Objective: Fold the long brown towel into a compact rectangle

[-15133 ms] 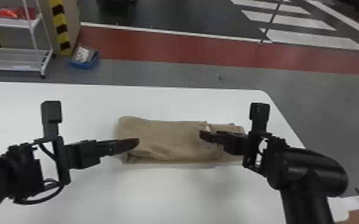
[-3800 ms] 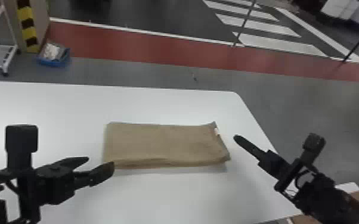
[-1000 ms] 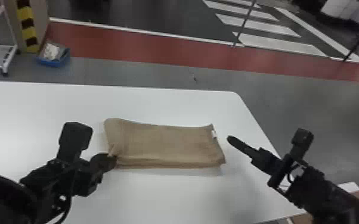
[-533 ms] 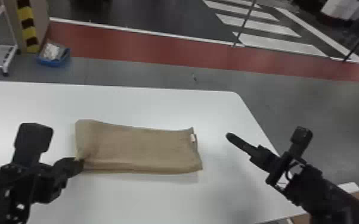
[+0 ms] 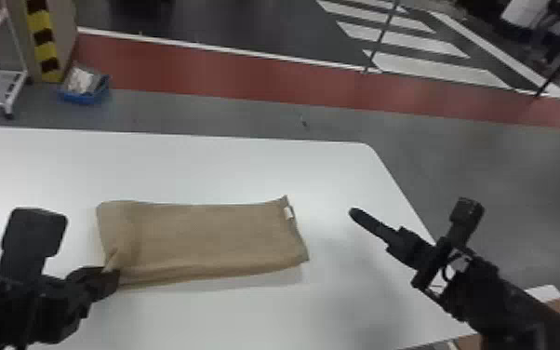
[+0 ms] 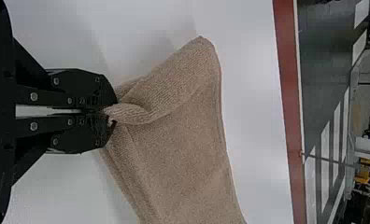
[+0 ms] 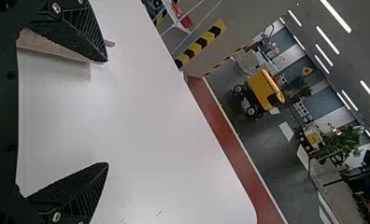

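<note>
In the head view, our left gripper (image 5: 109, 279) clenches the near left corner of the long brown towel (image 5: 209, 237), which lies folded as a flattish oblong on the smooth white table (image 5: 223, 167). We see a broad strip of tabletop between the towel's long far edge and the table's straight far edge, and more between the towel's right end and the slanting right edge, where the far corner is rounded. Our right gripper (image 5: 356, 215) is apart from the towel, beyond its right end and inside that slanting edge, so we have tabletop between the two. The near long side shows stacked, softly rounded layers, the far right corner rises to a small point, and a little white cloth tag (image 5: 289, 212) sits on the right end. Beyond the table, a matt red floor band (image 5: 228, 79) crosses grey floor. In the left wrist view, we have the ribbed black fingers (image 6: 101, 88) brought together on a twisted, puckered pinch of cloth; the weave is coarse and fine-ribbed, with creases fanning from the grip and a rounded corner standing out beside it. In the right wrist view, our right gripper (image 7: 108, 112) holds nothing, its wedge-shaped, grooved fingers spread wide above white tabletop, and a narrow brown stretch of towel shows past one of them.
</note>
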### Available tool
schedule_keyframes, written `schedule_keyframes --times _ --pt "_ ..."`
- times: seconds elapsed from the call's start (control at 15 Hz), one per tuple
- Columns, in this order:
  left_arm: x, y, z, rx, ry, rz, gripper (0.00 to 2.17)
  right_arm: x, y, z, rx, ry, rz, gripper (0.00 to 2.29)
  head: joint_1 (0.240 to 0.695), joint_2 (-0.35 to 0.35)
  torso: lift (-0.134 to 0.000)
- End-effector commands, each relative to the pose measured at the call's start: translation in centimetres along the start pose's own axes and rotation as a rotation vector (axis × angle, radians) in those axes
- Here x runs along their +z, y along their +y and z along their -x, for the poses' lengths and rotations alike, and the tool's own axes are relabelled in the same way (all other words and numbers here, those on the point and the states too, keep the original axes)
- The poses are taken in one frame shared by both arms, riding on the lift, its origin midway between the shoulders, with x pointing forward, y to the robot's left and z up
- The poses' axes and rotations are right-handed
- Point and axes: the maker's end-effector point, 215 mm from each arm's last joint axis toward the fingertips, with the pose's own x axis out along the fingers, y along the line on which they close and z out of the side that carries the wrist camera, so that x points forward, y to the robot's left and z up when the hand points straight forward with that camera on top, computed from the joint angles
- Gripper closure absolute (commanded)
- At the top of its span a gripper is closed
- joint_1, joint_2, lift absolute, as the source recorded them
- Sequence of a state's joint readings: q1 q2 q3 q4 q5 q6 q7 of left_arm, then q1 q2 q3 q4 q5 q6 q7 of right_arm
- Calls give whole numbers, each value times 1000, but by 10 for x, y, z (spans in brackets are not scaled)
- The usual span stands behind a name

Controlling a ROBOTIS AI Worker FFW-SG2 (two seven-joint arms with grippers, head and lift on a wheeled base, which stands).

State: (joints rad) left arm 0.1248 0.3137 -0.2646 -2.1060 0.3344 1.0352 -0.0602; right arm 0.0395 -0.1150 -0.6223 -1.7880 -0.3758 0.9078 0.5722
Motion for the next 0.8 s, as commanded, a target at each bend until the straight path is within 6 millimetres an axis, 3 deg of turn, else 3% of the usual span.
schedule_keyframes --times 0.0,0.07,0.2,0.47,0.6,0.73 --pt "17 4 -4 3 -41 -4 -2 -1 2 -1 3 4 -1 97 695 -346 -123" --pt "23 6 -4 6 -52 -5 -2 -3 3 -1 4 11 -2 97 695 -345 -123" --pt "53 16 1 22 -144 -3 29 -8 9 -5 11 25 3 97 695 -339 -123" --pt "77 18 21 51 -203 -19 29 -15 29 -13 31 49 19 97 695 -302 -123" --pt "80 -2 20 19 -216 -22 36 -22 40 -22 41 63 27 97 695 -289 -123" --pt "89 -30 3 -43 -270 -37 113 -27 60 -37 52 80 53 66 695 -290 -123"
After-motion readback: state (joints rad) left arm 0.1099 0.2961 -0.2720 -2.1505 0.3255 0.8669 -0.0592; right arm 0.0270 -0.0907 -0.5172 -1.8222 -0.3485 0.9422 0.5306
